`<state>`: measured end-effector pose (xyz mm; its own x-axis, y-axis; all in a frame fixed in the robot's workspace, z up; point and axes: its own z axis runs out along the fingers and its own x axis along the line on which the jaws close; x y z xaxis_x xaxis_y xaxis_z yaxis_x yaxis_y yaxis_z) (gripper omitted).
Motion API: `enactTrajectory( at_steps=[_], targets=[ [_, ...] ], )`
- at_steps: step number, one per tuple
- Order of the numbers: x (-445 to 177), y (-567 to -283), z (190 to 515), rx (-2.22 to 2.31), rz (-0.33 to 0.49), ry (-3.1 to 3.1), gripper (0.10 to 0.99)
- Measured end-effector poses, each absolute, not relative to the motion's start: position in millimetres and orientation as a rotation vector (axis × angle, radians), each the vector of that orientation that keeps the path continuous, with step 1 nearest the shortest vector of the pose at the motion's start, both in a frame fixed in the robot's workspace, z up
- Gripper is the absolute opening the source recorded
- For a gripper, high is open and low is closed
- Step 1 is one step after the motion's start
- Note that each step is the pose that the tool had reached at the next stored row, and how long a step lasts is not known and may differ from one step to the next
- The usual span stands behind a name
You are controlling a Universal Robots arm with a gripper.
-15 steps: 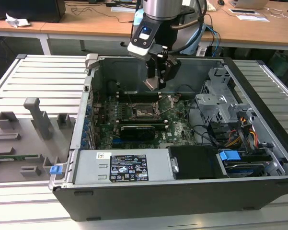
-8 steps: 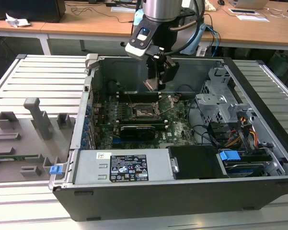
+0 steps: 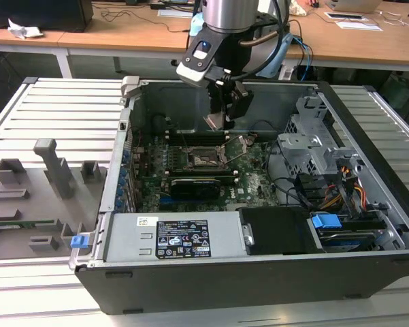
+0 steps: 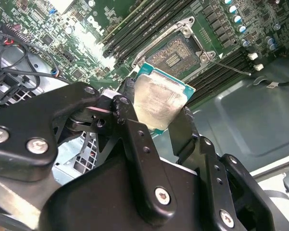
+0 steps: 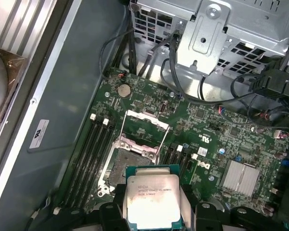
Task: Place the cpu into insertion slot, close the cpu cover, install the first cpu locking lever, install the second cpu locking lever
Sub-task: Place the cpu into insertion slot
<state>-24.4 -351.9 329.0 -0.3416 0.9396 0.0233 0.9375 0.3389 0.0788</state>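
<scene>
first step in hand: the jaws grip the cpu (image 5: 153, 199) by its edges. the gripper (image 3: 224, 117) hangs at the exterior view's upper middle, above the insertion slot (image 5: 128, 161), and the chip is not yet in. seating it looks to call for squaring it to the socket.

My arm (image 3: 229, 12) is a silver cylinder with a black cable (image 3: 283, 37) looping beside it. My fingers (image 4: 140, 144) are glossy black jointed bars studded with silver cross-head screws (image 4: 162, 195).
</scene>
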Motion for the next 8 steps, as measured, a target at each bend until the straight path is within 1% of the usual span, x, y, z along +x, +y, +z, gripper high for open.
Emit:
enactTrajectory(
  at_steps=[8],
  targets=[
    [-24.5,-351.9,325.6,1.803,0.118,2.541,0.529]
  ],
)
